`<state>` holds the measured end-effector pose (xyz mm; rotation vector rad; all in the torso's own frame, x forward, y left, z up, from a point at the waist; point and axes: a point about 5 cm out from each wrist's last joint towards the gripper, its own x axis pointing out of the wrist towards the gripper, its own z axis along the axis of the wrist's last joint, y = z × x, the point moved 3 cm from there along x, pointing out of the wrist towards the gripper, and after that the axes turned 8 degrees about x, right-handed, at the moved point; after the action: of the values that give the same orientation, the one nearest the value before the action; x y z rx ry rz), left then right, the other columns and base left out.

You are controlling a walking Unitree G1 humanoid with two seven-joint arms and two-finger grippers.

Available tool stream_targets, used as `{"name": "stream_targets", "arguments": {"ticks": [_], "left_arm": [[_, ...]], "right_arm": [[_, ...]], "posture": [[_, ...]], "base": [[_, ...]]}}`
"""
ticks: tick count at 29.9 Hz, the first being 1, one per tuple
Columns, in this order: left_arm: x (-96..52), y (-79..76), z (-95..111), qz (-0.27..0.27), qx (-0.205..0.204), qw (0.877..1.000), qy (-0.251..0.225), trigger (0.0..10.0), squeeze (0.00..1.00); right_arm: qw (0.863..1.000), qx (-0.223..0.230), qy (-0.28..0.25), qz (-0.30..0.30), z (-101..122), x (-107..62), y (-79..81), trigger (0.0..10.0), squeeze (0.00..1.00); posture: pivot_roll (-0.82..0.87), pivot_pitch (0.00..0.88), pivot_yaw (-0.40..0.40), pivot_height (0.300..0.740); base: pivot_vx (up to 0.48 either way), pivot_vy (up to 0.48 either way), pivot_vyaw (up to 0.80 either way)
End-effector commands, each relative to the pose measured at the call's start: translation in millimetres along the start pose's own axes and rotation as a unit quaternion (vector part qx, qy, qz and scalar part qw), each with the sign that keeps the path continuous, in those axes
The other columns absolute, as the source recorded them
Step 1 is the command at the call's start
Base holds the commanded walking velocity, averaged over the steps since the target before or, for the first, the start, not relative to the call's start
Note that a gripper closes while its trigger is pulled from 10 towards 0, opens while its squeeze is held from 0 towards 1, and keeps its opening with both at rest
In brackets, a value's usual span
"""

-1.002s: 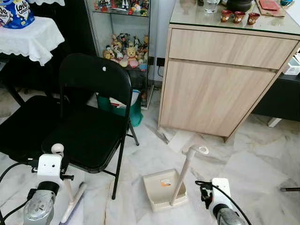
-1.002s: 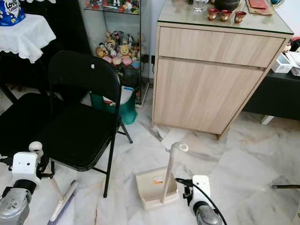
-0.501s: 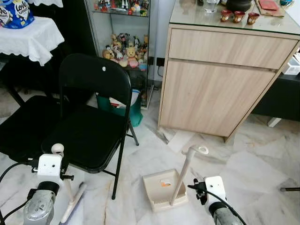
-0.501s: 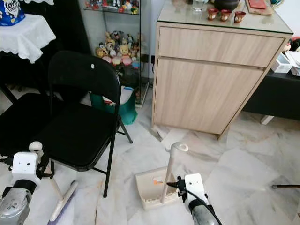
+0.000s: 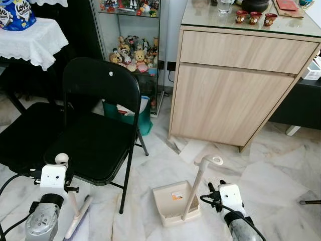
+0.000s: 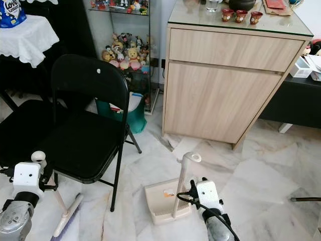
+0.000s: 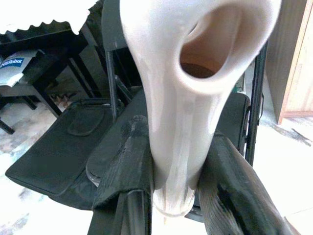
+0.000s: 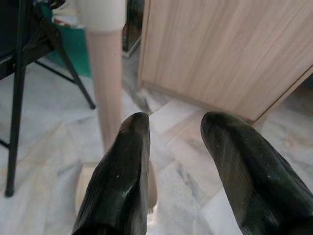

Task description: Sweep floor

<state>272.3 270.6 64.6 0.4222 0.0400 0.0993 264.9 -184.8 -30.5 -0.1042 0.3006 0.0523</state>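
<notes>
A marble floor (image 5: 281, 175) is seen. The broom handle (image 7: 190, 122) is clamped by the left pincer (image 7: 181, 196); the right pincer (image 8: 171, 161) is held apart beside the dustpan (image 5: 175, 203), lower centre.

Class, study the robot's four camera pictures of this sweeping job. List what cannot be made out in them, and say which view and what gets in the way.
1. Broom head: cut off by the left eye view's bottom edge, so its bristles can't be judged.
2. Dirt on the floor: the marble veining masks any dust.
3. Orange scrap in the dustpan: too small to identify.
4. Dustpan handle base: hidden behind a finger of the right gripper in the right wrist view.
</notes>
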Motion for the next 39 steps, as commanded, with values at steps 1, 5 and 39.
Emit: {"name": "stream_targets", "arguments": {"ticks": [1, 5, 39], "left_arm": [[-0.1, 1.6, 1, 0.004, 0.0, 1.0, -0.005, 10.0, 0.0], [0.0, 1.8, 1, 0.004, 0.0, 1.0, -0.005, 10.0, 0.0], [0.8, 4.1, 1, 0.008, 0.002, 1.0, -0.006, 10.0, 0.0]], "right_arm": [[1.0, -0.008, -0.009, -0.003, 4, 0.5, -2.6, 10.0, 0.0], [1.0, -0.009, -0.017, -0.008, 8, 2.5, -4.7, 10.0, 0.0], [0.995, -0.005, -0.057, 0.081, 35, 11.8, 3.8, 10.0, 0.0]], "posture": [[-0.01, 0.116, -0.016, 0.74], [-0.02, 0.116, -0.016, 0.74], [-0.01, 0.109, -0.015, 0.74]], "base": [[0.0, 0.0, 0.0], [0.0, 0.0, 0.0], [0.0, 0.0, 0.0]]}}
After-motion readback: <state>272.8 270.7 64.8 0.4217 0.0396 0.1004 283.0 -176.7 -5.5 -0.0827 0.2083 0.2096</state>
